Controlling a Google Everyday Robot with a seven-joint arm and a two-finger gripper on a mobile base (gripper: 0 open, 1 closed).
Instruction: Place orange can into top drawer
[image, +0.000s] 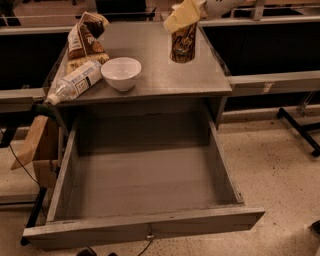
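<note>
The orange can (183, 46), orange-brown with a dark mottled pattern, hangs upright over the back right of the grey tabletop (160, 75). My gripper (183, 22) comes in from the top edge and is shut on the can's top; one yellowish finger (179, 16) covers the can's upper left. The top drawer (145, 227) is pulled fully out below the tabletop, and its wide grey inside is bare. The can is above the table, behind the open drawer.
A white bowl (121, 72), a clear plastic bottle (75, 82) lying on its side and a brown snack bag (82, 42) are on the left of the tabletop. A brown cardboard box stands at the left. Dark table frames stand on both sides.
</note>
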